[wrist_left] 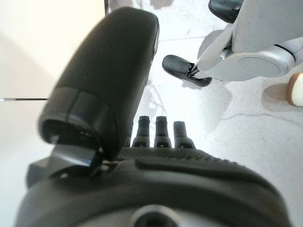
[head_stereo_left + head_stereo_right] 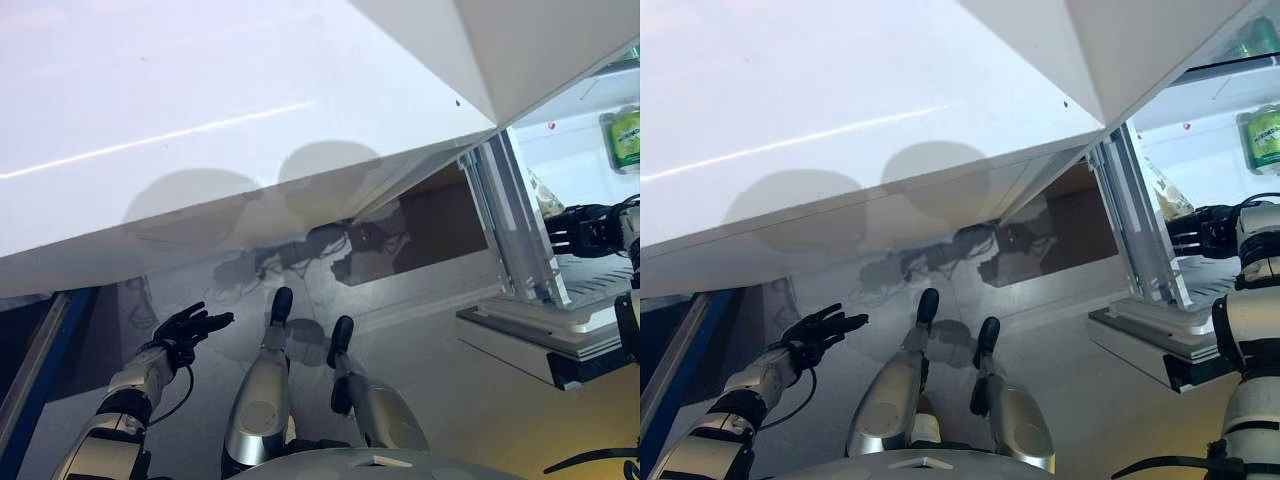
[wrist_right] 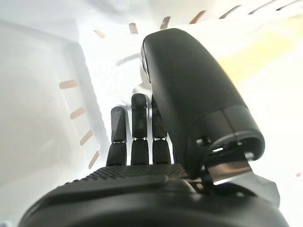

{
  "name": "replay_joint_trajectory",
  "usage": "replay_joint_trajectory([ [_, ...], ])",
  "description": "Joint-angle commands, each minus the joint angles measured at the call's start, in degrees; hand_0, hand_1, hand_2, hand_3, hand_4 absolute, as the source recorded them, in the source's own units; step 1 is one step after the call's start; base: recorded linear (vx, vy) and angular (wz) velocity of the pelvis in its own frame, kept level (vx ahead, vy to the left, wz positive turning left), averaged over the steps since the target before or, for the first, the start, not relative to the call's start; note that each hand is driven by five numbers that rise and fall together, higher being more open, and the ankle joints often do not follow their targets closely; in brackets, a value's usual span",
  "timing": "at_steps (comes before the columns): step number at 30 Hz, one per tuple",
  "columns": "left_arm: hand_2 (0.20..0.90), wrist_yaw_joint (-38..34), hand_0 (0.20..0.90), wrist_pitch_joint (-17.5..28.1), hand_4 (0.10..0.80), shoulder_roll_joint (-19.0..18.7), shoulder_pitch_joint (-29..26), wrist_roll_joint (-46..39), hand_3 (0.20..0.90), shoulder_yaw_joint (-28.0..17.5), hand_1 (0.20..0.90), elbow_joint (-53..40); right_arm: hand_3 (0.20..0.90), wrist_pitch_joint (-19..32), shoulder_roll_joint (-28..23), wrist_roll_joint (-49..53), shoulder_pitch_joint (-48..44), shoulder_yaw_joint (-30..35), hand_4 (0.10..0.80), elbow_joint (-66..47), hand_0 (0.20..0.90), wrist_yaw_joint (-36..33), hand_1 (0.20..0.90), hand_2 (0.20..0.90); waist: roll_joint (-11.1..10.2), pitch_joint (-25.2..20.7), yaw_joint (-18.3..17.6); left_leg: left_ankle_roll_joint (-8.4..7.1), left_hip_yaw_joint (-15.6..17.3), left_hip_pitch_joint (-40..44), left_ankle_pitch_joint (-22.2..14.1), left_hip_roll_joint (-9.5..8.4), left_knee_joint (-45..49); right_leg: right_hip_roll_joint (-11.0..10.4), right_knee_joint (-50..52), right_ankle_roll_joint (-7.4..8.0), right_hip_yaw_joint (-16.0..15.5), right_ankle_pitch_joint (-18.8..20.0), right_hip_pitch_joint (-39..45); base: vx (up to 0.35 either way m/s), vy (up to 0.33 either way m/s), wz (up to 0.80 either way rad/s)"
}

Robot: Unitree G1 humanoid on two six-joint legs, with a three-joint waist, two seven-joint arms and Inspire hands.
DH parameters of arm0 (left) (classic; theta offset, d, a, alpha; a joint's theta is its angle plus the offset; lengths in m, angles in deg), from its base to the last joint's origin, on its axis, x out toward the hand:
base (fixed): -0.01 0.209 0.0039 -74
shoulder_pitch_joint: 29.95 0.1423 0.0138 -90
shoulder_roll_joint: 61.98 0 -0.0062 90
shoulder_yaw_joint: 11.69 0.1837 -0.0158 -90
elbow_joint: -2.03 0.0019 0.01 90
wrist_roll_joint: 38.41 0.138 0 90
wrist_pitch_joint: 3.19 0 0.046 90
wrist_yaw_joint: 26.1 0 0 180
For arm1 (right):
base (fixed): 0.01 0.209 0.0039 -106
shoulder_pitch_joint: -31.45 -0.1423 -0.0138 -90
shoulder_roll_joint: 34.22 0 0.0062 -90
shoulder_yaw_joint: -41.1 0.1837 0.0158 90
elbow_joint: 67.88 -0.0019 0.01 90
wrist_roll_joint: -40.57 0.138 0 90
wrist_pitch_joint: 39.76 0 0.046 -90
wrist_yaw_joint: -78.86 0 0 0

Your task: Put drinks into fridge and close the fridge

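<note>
The fridge stands open at the right, and a white countertop (image 2: 200, 120) spans the upper left of the eye views. A green drink (image 2: 625, 140) lies on the floor of the open fridge drawer. My right hand (image 2: 580, 230) reaches into the fridge near that drink, inside the white drawer with slotted walls. Its fingers (image 3: 139, 127) are straight and hold nothing, with the white fridge wall beyond them. My left hand (image 2: 190, 328) hangs low at the left over the floor. Its fingers (image 1: 161, 132) are straight and empty.
A white drawer or ledge (image 2: 530, 330) juts out at the bottom of the fridge. A brown panel (image 2: 440, 220) and my shadow lie beneath the countertop. A blue-edged piece of furniture (image 2: 40, 350) stands at the far left.
</note>
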Motion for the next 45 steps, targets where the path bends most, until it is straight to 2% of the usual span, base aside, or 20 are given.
replay_joint_trajectory([
  [1,0.9,0.8,0.9,0.5,0.8,-1.6,5.9,3.3,0.9,0.6,0.9,1.9,0.9,6.0,-5.5,4.5,2.3,-1.9,0.8,-2.8,0.9,-0.9,0.9,0.9,-0.1,-5.4,-0.6,0.96,0.9,0.3,-6.3,-1.87,1.4,0.3,4.3,3.29,0.8,2.4,-5.4,0.03,0.027,-0.07],
  [10,0.9,2.0,0.9,2.1,0.8,-0.4,10.6,6.6,0.9,-0.9,0.9,4.8,0.9,12.4,-11.7,10.4,14.2,8.0,0.8,-16.0,0.9,0.1,0.9,0.9,-1.8,-12.7,-3.9,1.09,2.7,5.8,-7.5,-1.36,0.5,0.7,2.8,3.86,2.8,2.2,-0.6,0.06,0.02,-0.11],
  [14,0.9,2.2,0.9,2.8,0.8,0.6,12.6,6.8,0.9,-1.6,0.9,6.0,0.9,15.6,-14.0,12.5,19.0,12.2,0.8,-25.4,0.9,-6.4,0.9,0.9,-1.8,-16.0,-5.8,1.03,3.9,8.2,-8.1,-0.99,0.1,0.7,2.2,4.08,3.6,2.0,1.4,0.05,0.035,-0.12],
  [15,0.9,2.5,0.9,2.7,0.8,0.8,13.0,6.9,0.9,-1.8,0.9,6.3,0.9,15.1,-14.4,12.3,19.9,13.2,0.8,-27.8,0.9,-7.5,0.9,0.9,-1.6,-16.7,-6.3,1.05,4.2,8.7,-8.2,-0.95,0.1,0.7,2.2,4.07,3.8,1.9,1.7,0.066,0.076,-0.16],
  [20,0.9,4.1,0.9,4.1,0.8,3.5,14.4,7.8,0.9,-2.1,0.9,8.3,0.9,22.2,-15.2,11.4,27.5,23.6,0.8,-42.7,0.9,-21.0,0.9,0.9,0.3,-20.4,-9.1,1.3,5.2,11.4,-9.2,-0.89,-0.4,0.6,1.8,4.09,5.2,1.1,3.7,0.047,0.092,-0.14],
  [23,0.9,5.0,0.9,5.4,0.8,5.5,14.9,8.4,0.9,-2.6,0.9,9.4,0.9,25.8,-11.7,10.6,34.1,32.5,0.8,-55.0,0.9,-31.2,0.9,0.9,1.9,-21.7,-10.8,1.46,5.9,12.5,-9.8,-0.92,-0.4,0.4,1.8,4.06,6.0,0.4,4.5,0.002,0.099,-0.12],
  [25,0.9,5.7,0.9,6.0,0.8,6.9,15.0,9.2,0.9,-3.2,0.9,9.8,0.9,31.1,-6.8,8.7,40.1,38.9,0.8,-62.8,0.9,-38.5,0.9,0.9,2.8,-22.5,-11.9,1.56,6.3,13.2,-10.4,-0.94,-0.3,0.2,2.0,4.07,6.3,-0.2,5.0,-0.007,0.066,-0.03],
  [29,0.9,6.6,0.9,7.0,0.8,8.8,15.9,9.8,0.9,-4.0,0.9,10.4,0.9,39.4,1.7,6.7,48.1,46.0,0.8,-71.1,0.9,-47.3,0.9,0.9,4.0,-23.2,-13.1,1.83,6.4,14.3,-11.4,-1.17,-0.2,-0.1,2.0,4.12,6.9,-0.8,5.9,0.005,0.034,-0.13],
  [31,0.9,7.0,0.9,7.3,0.8,9.3,16.6,10.4,0.9,-4.6,0.9,10.4,0.9,42.7,4.3,7.3,51.1,48.6,0.8,-73.3,0.9,-49.3,0.9,0.9,4.4,-23.3,-13.5,1.94,6.5,14.7,-11.7,-1.17,-0.1,-0.2,2.4,4.12,7.1,-1.2,6.2,0.011,0.013,-0.11],
  [32,0.9,7.3,0.9,7.9,0.8,10.0,17.6,11.0,0.9,-5.2,0.9,10.4,0.9,46.0,7.4,7.6,54.1,51.2,0.8,-75.2,0.9,-51.3,0.9,0.9,4.8,-23.3,-14.0,2.11,6.7,15.1,-12.0,-1.21,0.5,-0.3,3.4,3.99,7.3,-1.8,6.3,0.023,0.008,-0.04],
  [35,0.9,8.3,0.9,9.1,0.8,10.9,19.3,12.8,0.9,-6.7,0.9,10.9,0.9,51.7,12.3,6.9,58.4,55.1,0.8,-75.9,0.9,-55.0,0.9,0.9,5.3,-22.8,-14.8,2.41,7.6,15.1,-14.1,-1.34,5.0,-1.0,6.5,3.45,7.1,-3.2,6.2,0.052,0.0,-0.08],
  [38,0.9,9.0,0.9,10.0,0.8,11.4,20.2,13.6,0.9,-7.6,0.9,11.4,0.9,54.1,14.8,7.9,60.9,57.2,0.8,-73.9,0.9,-56.8,0.9,0.9,5.7,-21.8,-15.3,2.78,8.0,14.8,-16.1,-1.64,9.3,-1.5,9.3,2.83,6.7,-4.6,6.3,0.107,0.011,-0.07],
  [40,0.9,9.9,0.9,10.3,0.8,11.7,20.9,14.3,0.9,-8.1,0.9,11.6,0.9,56.8,16.3,10.8,63.0,59.5,0.8,-70.2,0.9,-58.6,0.9,0.9,6.5,-19.7,-15.9,3.43,7.6,13.9,-18.7,-2.09,15.1,-1.7,15.0,1.58,6.6,-7.4,5.7,0.132,0.045,-0.06],
  [41,0.9,9.8,0.9,10.4,0.8,11.6,20.9,14.6,0.9,-8.1,0.9,11.5,0.9,56.7,16.5,11.0,63.2,59.8,0.8,-69.6,0.9,-59.0,0.9,0.9,6.5,-19.2,-16.0,3.59,7.5,13.4,-19.4,-2.21,16.3,-1.7,16.1,1.43,6.6,-8.2,5.3,0.056,0.053,-0.03],
  [42,0.9,9.9,0.9,10.5,0.8,11.5,20.8,14.7,0.9,-8.0,0.9,11.1,0.9,57.2,17.1,11.7,64.1,60.3,0.8,-68.1,0.9,-58.7,0.9,0.9,6.7,-17.8,-16.4,4.54,7.5,12.6,-21.7,-2.53,20.0,-2.0,20.2,0.66,6.7,-10.3,4.3,0.014,0.034,0.01],
  [43,0.9,9.9,0.9,10.5,0.8,11.5,20.8,14.7,0.9,-7.9,0.9,11.1,0.9,57.4,17.1,11.8,64.1,60.4,0.8,-68.0,0.9,-58.5,0.9,0.9,6.6,-17.7,-16.4,4.58,7.5,12.3,-22.2,-2.54,20.7,-2.0,20.9,0.67,6.7,-10.7,4.0,-0.004,0.043,0.04],
  [45,0.9,8.7,0.9,10.8,0.8,11.0,20.3,14.5,0.9,-7.9,0.9,10.4,0.9,56.5,17.6,14.4,65.0,60.1,0.8,-64.7,0.9,-55.4,0.9,0.9,6.7,-15.5,-16.7,5.88,7.5,9.7,-25.5,-3.24,26.5,-2.5,27.3,-0.49,6.8,-13.9,1.7,-0.05,0.029,0.12],
])
